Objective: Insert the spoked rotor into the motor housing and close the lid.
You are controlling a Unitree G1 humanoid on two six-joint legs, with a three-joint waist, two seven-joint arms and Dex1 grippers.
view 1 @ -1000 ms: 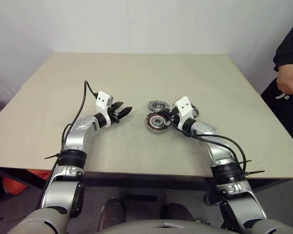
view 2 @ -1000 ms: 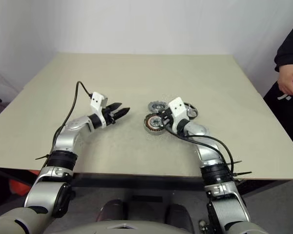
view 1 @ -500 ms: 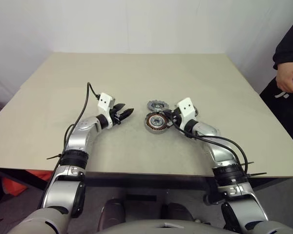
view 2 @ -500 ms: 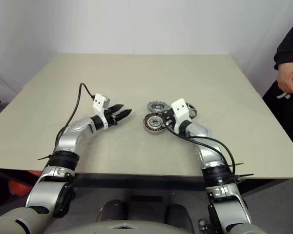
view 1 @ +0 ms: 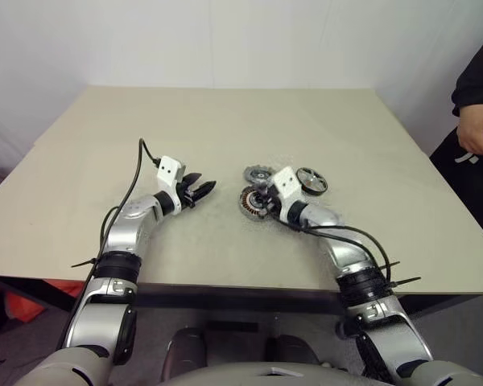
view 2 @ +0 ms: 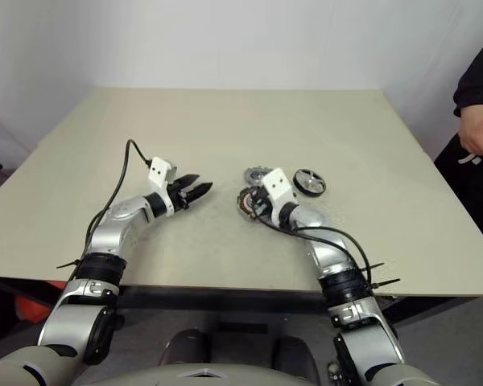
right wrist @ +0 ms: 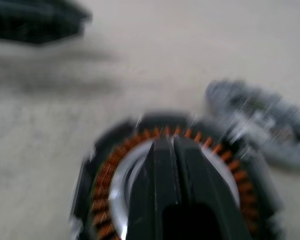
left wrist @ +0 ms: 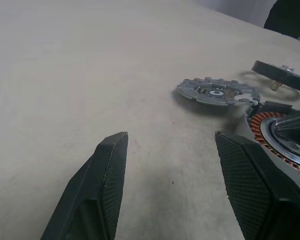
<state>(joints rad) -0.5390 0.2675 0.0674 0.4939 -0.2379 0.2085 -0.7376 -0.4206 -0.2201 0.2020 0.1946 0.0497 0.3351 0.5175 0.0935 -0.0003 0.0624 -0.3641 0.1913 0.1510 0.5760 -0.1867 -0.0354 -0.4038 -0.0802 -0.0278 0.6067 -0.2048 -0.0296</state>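
Note:
The motor housing (view 1: pixel 252 203), a grey cup with orange windings, lies on the table (view 1: pixel 225 121) at mid-centre. My right gripper (view 1: pixel 263 202) is shut, and its fingertips rest over the housing's centre (right wrist: pixel 106 184), holding nothing. Just behind the housing lies the flat notched lid (view 1: pixel 258 174). The spoked rotor (view 1: pixel 311 181), dark-rimmed, sits to the right of the lid. My left gripper (view 1: pixel 200 190) hovers open and empty, to the left of the housing. In the left wrist view, the lid (left wrist: pixel 217 92), rotor (left wrist: pixel 282 75) and housing (left wrist: pixel 285 145) lie ahead of its open fingers (left wrist: pixel 107 175).
A person stands at the table's right edge, with a hand (view 1: pixel 476 129) beside the tabletop. The three parts cluster close together around my right gripper. Bare tabletop stretches behind and to the left.
My right gripper has swung left and down onto the housing's centre, uncovering the rotor behind it. The left arm has stayed put.

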